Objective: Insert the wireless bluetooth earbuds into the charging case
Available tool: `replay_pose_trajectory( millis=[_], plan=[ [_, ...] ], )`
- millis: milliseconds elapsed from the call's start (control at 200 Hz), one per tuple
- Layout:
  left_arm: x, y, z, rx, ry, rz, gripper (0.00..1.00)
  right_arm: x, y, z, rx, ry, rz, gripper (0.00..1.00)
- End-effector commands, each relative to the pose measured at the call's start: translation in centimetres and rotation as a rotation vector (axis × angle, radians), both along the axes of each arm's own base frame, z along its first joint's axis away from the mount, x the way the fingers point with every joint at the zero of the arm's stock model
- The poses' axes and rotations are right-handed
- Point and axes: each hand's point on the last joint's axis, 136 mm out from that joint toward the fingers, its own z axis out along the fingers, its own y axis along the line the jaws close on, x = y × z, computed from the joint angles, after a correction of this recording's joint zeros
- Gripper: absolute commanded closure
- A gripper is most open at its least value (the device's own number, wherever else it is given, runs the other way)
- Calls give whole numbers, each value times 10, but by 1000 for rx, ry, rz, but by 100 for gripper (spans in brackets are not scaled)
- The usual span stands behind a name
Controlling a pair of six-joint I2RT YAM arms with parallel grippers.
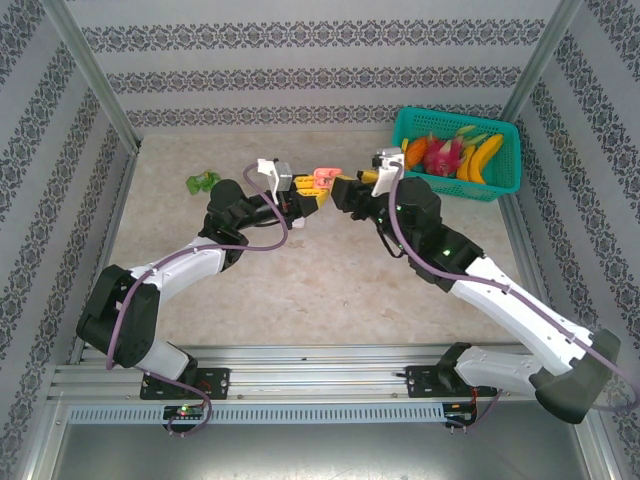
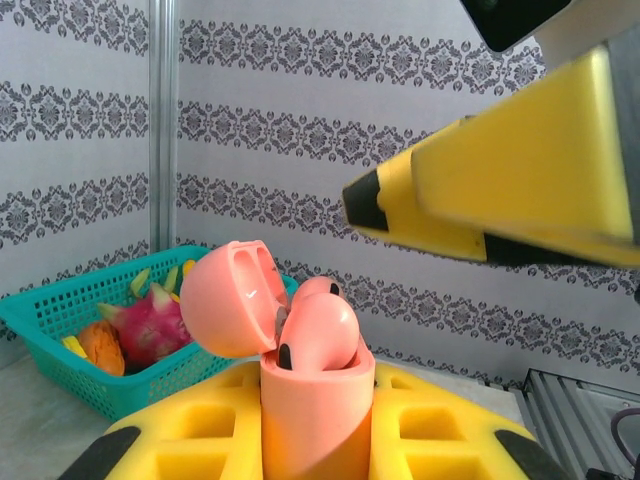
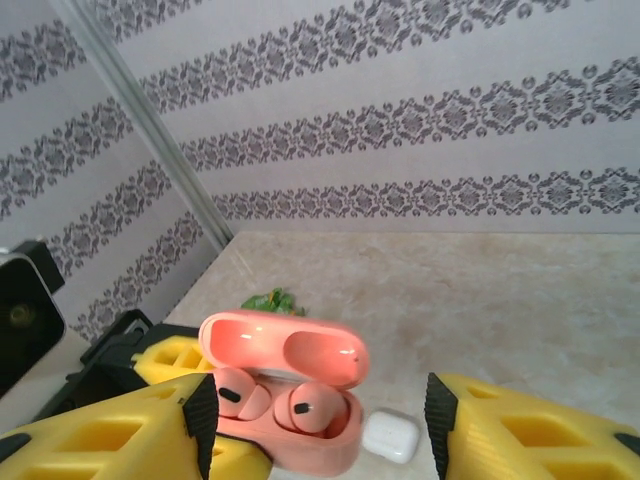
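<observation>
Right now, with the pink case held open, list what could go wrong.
1. The pink earbuds stand proud of the pink case; they may not be seated, and could tip out or block the lid.
2. The open right gripper is close beside the case held by the left gripper; a careless retreat could knock it.

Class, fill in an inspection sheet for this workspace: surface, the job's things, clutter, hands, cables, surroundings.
Surface: beige table.
Job's things: pink case, lid open, two pink earbuds seated inside; small white case beside it.
Clutter: teal basket of fruit at far right; green item at far left.
Hands: left hand shut on the pink case; right hand open, close by it.
Cables: purple cable along the left arm, another on the right.
Surroundings: patterned walls, metal posts.
</observation>
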Motion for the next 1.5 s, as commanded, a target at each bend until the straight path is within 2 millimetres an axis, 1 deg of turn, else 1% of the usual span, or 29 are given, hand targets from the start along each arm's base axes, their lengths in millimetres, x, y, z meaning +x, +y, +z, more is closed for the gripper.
replay_pose_trajectory(
  millis=[0, 170, 225, 305, 325, 330, 365, 430, 455, 550, 575, 625, 629, 649, 654, 684, 689, 719, 754, 824, 919, 1044, 1149, 1239, 1309, 1349, 1404, 1449, 1499],
  plan=[
    [-5, -4, 17, -42, -59, -15, 100, -3, -12, 8, 71, 7, -9, 40],
    [-4, -5, 14, -39, -51, -20, 100, 5, -29, 17, 124, 31, -47, 40],
    [-5, -5, 13, -35, -51, -27, 100, 13, -33, 15, 128, 63, -64, 40],
    [-7, -7, 11, -26, -52, -44, 100, 26, -34, 11, 103, 133, -63, 43],
    [-8, -7, 11, -25, -50, -49, 100, 29, -33, 13, 97, 148, -57, 44],
    [-8, -7, 11, -24, -50, -50, 100, 31, -33, 9, 91, 160, -58, 44],
    [-10, -8, 11, -21, -55, -60, 100, 39, -33, 7, 85, 192, -54, 47],
    [-12, -10, 7, -8, -49, -80, 100, 52, -28, 1, 73, 266, -23, 52],
    [-12, -10, 7, -5, -48, -86, 100, 56, -25, 1, 66, 286, -12, 56],
    [-14, -11, 4, 6, -43, -101, 100, 75, -18, -12, 34, 379, 15, 66],
    [-14, -12, 3, 7, -44, -103, 100, 79, -15, -11, 32, 389, 28, 68],
    [-15, -12, 3, 9, -42, -108, 100, 87, -9, -21, 20, 431, 48, 72],
    [-15, -12, 2, 10, -41, -109, 100, 87, -10, -18, 22, 427, 51, 72],
    [-15, -13, 2, 11, -39, -111, 100, 91, -6, -24, 15, 450, 61, 73],
    [-15, -13, 2, 11, -39, -111, 100, 91, -6, -22, 17, 448, 63, 73],
    [-15, -13, 1, 12, -36, -113, 100, 94, -2, -27, 11, 473, 77, 74],
    [-15, -13, 1, 12, -37, -112, 100, 96, -1, -31, 7, 484, 78, 74],
    [-14, -13, 2, 11, -36, -110, 100, 97, 3, -35, 1, 500, 95, 76],
    [-13, -13, 2, 10, -35, -106, 100, 101, 8, -44, -7, 534, 110, 78],
    [-11, -13, 1, 12, -27, -105, 100, 100, 19, -54, -18, 571, 152, 80],
    [-5, -13, -1, 13, -15, -78, 100, 90, 32, -62, -50, 593, 191, 82],
    [3, -12, -4, 12, -1, -39, 100, 69, 43, -73, -84, 612, 234, 83],
    [10, -11, -5, 9, 13, -15, 100, 49, 45, -80, -108, 617, 248, 84],
    [15, -10, -6, 3, 29, 4, 100, 38, 40, -84, -117, 613, 226, 84],
    [20, -10, -9, -5, 46, 20, 100, 35, 30, -86, -113, 603, 186, 84],
    [23, -9, -9, -11, 59, 26, 100, 38, 19, -87, -115, 594, 129, 82],
    [29, -11, -14, -7, 109, 33, 100, 45, -2, -87, -92, 586, 20, 76],
    [37, -13, -22, 6, 173, 45, 100, 50, -22, -88, -60, 583, -58, 75],
    [46, -16, -39, 26, 276, 52, 100, 54, -43, -94, -31, 581, -138, 72]
  ],
)
